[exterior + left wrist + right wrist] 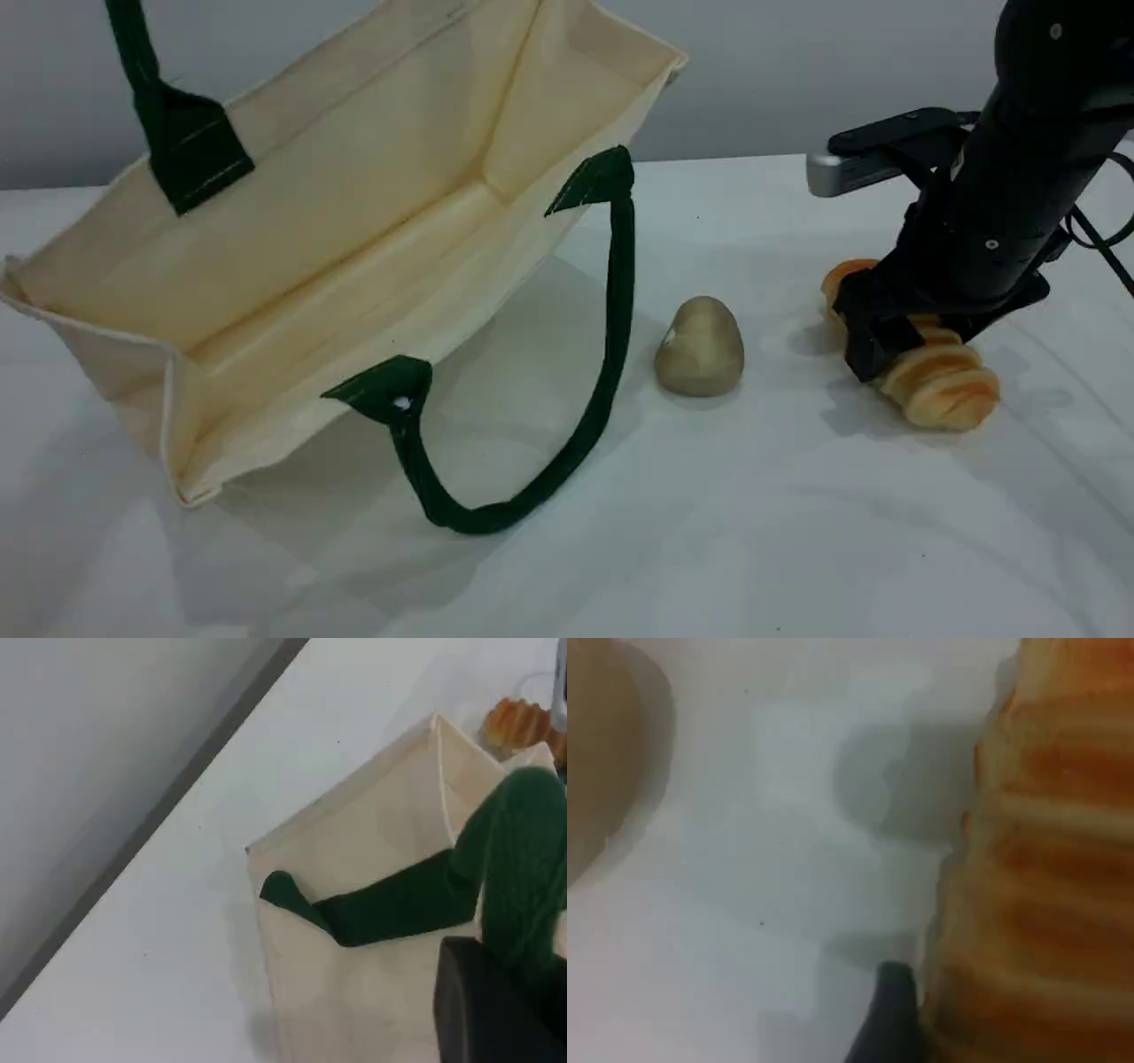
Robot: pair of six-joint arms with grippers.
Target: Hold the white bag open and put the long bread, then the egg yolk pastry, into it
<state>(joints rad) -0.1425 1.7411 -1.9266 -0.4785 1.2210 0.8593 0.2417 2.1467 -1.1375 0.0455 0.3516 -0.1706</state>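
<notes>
The white bag (354, 221) lies tilted on the table with its mouth gaping toward the camera. Its upper green handle (133, 53) runs taut up past the top edge. In the left wrist view that handle (514, 868) passes by my left gripper's dark fingertip (496, 1010), which is shut on it above the bag (372, 842). The egg yolk pastry (700, 347) sits on the table right of the bag. Further right lies the long bread (943, 381), with my right gripper (904, 354) straddling its middle. One fingertip (893, 1014) presses the bread's (1054, 859) side.
The bag's lower green handle (611, 337) loops out over the white table (753, 532) toward the pastry. A grey wall (842, 71) stands behind the table. The right arm's cable (1099, 239) hangs near the right edge.
</notes>
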